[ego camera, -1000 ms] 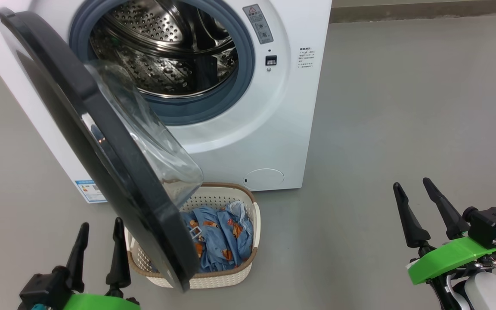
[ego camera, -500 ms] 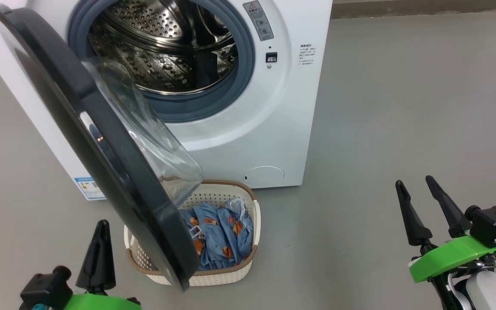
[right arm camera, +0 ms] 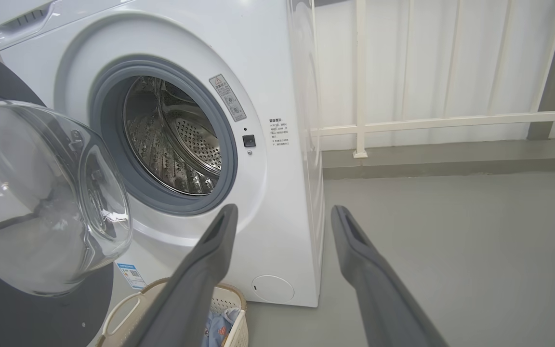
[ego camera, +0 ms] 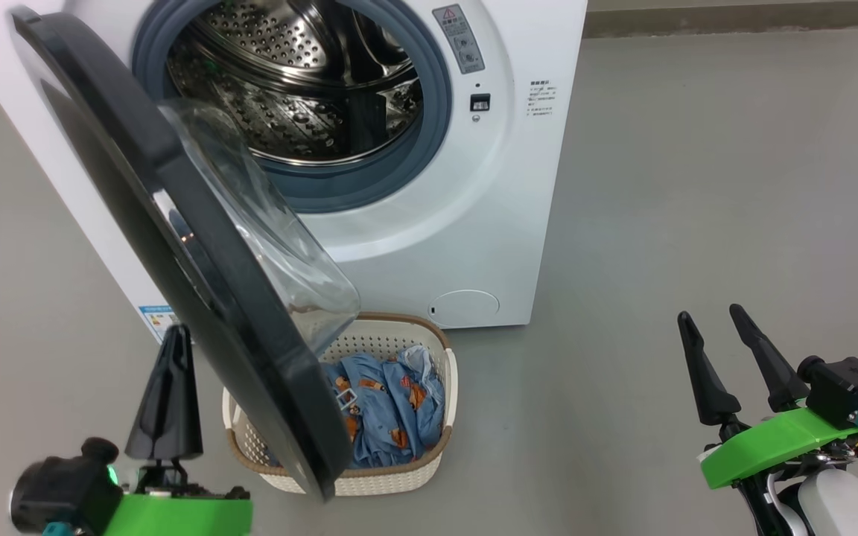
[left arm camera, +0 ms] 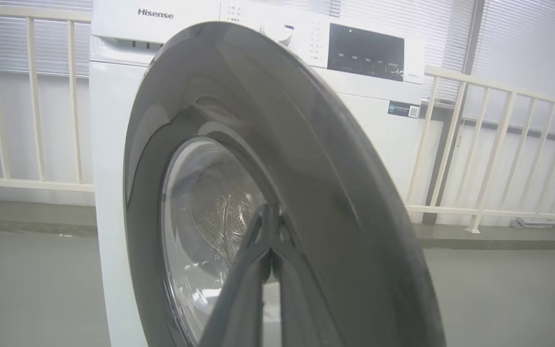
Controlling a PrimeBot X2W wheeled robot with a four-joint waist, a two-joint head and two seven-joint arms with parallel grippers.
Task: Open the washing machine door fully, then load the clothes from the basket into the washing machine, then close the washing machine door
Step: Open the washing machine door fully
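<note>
The washing machine door (ego camera: 138, 223) stood partly open, hinged at the left side of the washing machine (ego camera: 518, 186) and swung out from its front, so that its free edge hung over the left part of the basket (ego camera: 399, 480) on the floor before the machine. The door's long black rim ran from the machine's upper left down and outward toward the robot, outer face turned left, glass bowl turned right toward the drum (ego camera: 287, 89). The clothes (ego camera: 392, 402) lay in the basket, none yet in the drum. The left gripper (ego camera: 174, 342) was plainly the nearer one: it stood just beside the door's outer face, left of the rim, its fingers pressed together on nothing. From its wrist the tips pointed at the door (left arm camera: 306, 168), near where glass meets rim; whether they touched it could not be told. The right gripper (ego camera: 708, 314) hung well apart, out past the machine's right side, fingers spread and empty. Opening the door fully looked like the left arm's job, probably by working at the free edge rather than pushing the outer face, which would shut it.
</note>
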